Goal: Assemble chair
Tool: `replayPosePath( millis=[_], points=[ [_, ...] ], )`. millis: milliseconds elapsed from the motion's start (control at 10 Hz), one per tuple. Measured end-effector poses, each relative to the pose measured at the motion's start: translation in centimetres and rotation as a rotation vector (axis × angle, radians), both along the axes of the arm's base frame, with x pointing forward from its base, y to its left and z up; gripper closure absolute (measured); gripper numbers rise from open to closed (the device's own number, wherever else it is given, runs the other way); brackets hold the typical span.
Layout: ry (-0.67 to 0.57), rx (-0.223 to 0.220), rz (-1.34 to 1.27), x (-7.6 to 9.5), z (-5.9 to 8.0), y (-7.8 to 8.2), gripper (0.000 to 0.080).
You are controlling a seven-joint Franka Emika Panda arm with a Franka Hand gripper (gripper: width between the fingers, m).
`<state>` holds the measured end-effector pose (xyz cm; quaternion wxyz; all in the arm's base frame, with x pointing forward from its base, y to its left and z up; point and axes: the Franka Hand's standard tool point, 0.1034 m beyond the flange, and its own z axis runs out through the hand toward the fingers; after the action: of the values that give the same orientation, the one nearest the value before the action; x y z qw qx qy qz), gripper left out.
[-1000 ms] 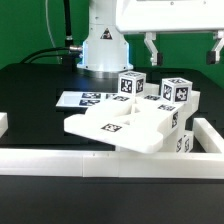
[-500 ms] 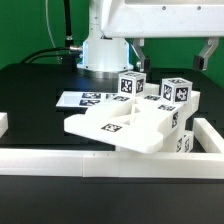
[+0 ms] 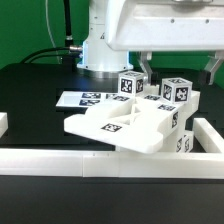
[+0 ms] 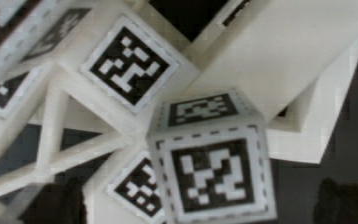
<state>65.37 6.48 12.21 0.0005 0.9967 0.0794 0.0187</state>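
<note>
Tags on the marker board (image 3: 88,99) lay flat at the exterior view's left; to their right the half-built chair (image 3: 130,125) sat against the border wall (image 3: 110,160), cubes topping it. Above hung the gripper (image 3: 180,66), fingers apart, holding nothing. It seemed poised to descend and grasp a part. Its fingertips were in view, and the wrist view was blurred.

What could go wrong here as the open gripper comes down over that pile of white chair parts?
The gripper hangs open just above the chair parts, so a finger could knock one of the tagged cubes instead of straddling it. The parts sit crowded against the border wall, so a nudge to one may shift its neighbours. The wrist view shows tagged white parts up close, so picking the right part is uncertain.
</note>
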Motion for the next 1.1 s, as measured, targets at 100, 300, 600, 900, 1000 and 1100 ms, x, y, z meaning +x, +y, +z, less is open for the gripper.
replayPosePath(
  millis=[100, 300, 600, 900, 1000, 1100],
  points=[
    [-0.004, 0.0, -0.005, 0.04, -0.12, 0.2, 0.0151],
    [-0.003, 0.001, -0.012, 0.02, -0.14, 0.3, 0.0183],
    [-0.003, 0.001, -0.013, 0.02, -0.16, 0.21, 0.0519],
    [-0.003, 0.002, -0.036, 0.02, -0.17, 0.2, 0.0518],
    [-0.003, 0.007, -0.084, 0.01, -0.16, 0.27, 0.0518],
    [-0.002, 0.015, -0.285, -0.04, -0.18, 0.46, 0.0518]
  ],
)
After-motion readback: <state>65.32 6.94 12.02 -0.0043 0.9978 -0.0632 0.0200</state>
